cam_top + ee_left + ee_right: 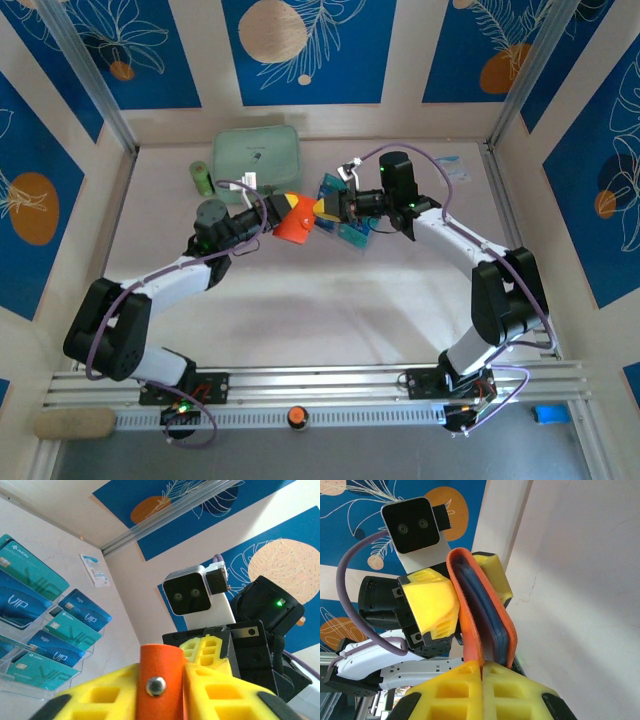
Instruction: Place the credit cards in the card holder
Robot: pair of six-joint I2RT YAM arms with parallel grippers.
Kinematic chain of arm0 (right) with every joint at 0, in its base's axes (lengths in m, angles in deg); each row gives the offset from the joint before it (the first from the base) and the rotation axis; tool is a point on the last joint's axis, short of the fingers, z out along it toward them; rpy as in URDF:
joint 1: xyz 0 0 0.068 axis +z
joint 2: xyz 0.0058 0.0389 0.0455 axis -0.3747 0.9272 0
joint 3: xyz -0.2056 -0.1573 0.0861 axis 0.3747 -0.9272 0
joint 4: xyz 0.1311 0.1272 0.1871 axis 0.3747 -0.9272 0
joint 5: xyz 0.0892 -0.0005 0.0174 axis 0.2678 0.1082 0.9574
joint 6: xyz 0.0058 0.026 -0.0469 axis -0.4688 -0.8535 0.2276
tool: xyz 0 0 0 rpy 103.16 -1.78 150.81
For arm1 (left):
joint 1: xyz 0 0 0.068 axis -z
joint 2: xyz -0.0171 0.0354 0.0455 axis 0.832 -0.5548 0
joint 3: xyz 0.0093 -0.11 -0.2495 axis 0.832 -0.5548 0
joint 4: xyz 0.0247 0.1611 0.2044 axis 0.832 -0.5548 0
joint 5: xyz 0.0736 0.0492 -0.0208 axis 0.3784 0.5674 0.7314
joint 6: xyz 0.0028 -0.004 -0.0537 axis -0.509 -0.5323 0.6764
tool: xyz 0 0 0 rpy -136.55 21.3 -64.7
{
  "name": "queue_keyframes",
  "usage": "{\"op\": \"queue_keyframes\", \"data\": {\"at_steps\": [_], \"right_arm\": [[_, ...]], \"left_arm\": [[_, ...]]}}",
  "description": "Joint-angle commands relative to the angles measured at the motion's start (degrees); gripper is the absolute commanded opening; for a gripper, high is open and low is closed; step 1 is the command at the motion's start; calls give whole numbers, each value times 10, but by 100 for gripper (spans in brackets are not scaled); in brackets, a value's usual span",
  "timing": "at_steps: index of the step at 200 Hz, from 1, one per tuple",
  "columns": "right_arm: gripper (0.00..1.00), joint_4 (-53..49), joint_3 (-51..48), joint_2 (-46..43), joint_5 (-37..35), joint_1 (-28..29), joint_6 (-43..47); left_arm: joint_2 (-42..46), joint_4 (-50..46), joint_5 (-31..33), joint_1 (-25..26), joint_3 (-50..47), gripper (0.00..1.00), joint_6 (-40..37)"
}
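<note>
The orange card holder hangs above the table between both grippers. My left gripper is shut on it, and in the left wrist view its snap-button strap sits between the yellow fingers. My right gripper is shut on one orange flap, holding the wallet spread open. A dark blue stack of card sleeves sits inside between the flaps. Several teal and blue credit cards lie on the clear tiered rack under the right gripper.
A mint-green zip pouch and a green cylinder lie at the back left. A white-and-blue leaflet lies at the back right. Walls with blue panels enclose the table on three sides.
</note>
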Motion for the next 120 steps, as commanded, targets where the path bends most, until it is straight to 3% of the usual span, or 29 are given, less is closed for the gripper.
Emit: {"op": "queue_keyframes", "data": {"at_steps": [1, 29, 49, 69, 99, 120], "right_arm": [[0, 2, -6, 7, 12, -2, -2], [0, -48, 12, 5, 7, -7, 33], [30, -146, 19, -23, -61, -7, 92], [43, -218, 16, -47, -145, 5, 125], [50, -289, 17, -54, -298, 68, 148], [51, -298, 27, -46, -366, 112, 148]], "left_arm": [[10, 14, -15, 5, 1, 22, -14], [18, -7, -10, 5, -2, 15, -28], [34, -38, 11, 5, -13, 10, -48], [55, -72, 45, 6, -28, 1, -67], [87, -123, 106, 15, -46, 0, -82], [107, -168, 153, 26, -50, 0, -87]]}}
